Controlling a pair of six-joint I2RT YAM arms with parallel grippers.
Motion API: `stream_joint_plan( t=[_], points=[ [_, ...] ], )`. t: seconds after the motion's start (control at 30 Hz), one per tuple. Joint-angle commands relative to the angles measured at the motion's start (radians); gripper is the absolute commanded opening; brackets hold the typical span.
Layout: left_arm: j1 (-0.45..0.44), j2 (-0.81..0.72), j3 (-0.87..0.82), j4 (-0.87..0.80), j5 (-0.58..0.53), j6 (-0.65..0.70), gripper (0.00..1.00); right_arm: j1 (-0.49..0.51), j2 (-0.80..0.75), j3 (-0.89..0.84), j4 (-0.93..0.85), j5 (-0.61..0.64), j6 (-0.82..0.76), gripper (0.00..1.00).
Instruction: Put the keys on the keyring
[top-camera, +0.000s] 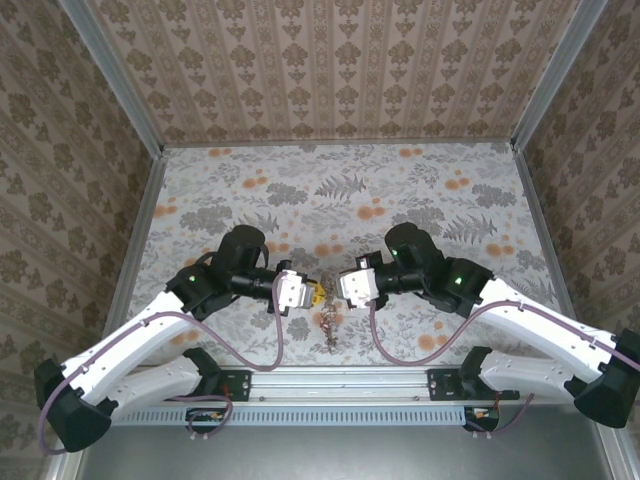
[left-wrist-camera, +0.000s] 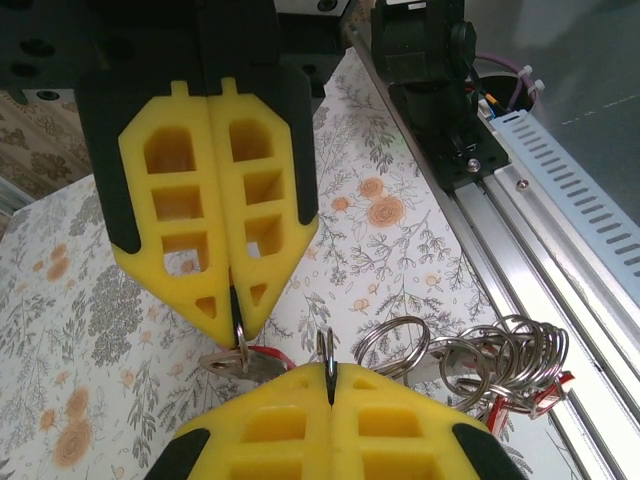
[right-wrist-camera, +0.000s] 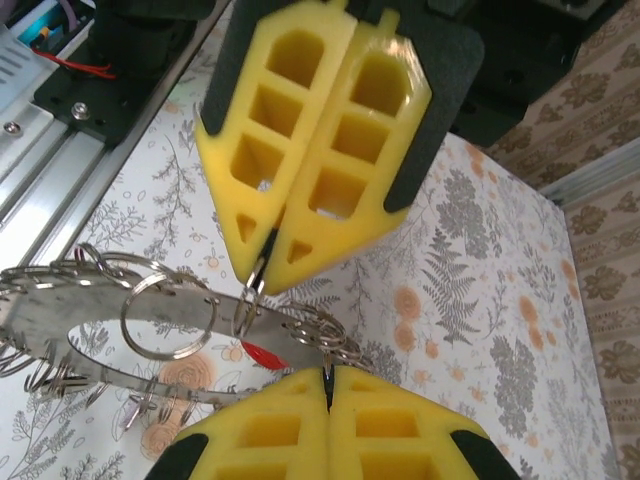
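Observation:
My two grippers meet tip to tip high over the table's front middle. The left gripper (left-wrist-camera: 330, 372) is shut on a small split ring (left-wrist-camera: 327, 347). Facing it, the right gripper (left-wrist-camera: 237, 322) is shut on the split ring of a red-headed key (left-wrist-camera: 232, 366). From the right wrist view, the right gripper (right-wrist-camera: 327, 373) pinches a ring beside the flat metallic keyring (right-wrist-camera: 60, 312). The keyring hangs tilted and carries several split rings. The left gripper (right-wrist-camera: 262, 262) nips a ring at the keyring's edge above a red key head (right-wrist-camera: 262, 354). From above, the keyring and keys (top-camera: 329, 326) dangle below both grippers.
The aluminium front rail (top-camera: 330, 383) and the arm bases lie in front of the dangling bunch. More split rings with red pieces (left-wrist-camera: 505, 352) hang toward the rail. The floral table (top-camera: 330, 190) stretches away to patterned walls.

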Motion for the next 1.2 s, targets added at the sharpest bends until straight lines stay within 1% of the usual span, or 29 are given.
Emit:
stream_joint_plan(
  t=[0.0, 0.3, 0.57, 0.83, 1.17],
  points=[
    [-0.008, 0.005, 0.022, 0.017, 0.024, 0.002, 0.00, 0.018, -0.001, 0.036, 0.022, -0.053, 0.016, 0.00],
    [-0.010, 0.003, 0.029, 0.013, 0.017, 0.006, 0.00, 0.059, 0.001, 0.039, 0.007, -0.044, 0.021, 0.00],
    [-0.010, 0.000, 0.035, 0.005, 0.019, 0.008, 0.00, 0.062, 0.002, 0.044, -0.016, -0.044, -0.006, 0.00],
    [-0.010, -0.002, 0.032, 0.027, 0.020, -0.013, 0.00, 0.074, 0.000, 0.062, -0.083, -0.039, -0.059, 0.00],
    [-0.010, -0.001, 0.039, 0.032, 0.026, -0.015, 0.00, 0.078, -0.007, 0.050, -0.085, -0.036, -0.059, 0.00]
  ],
)
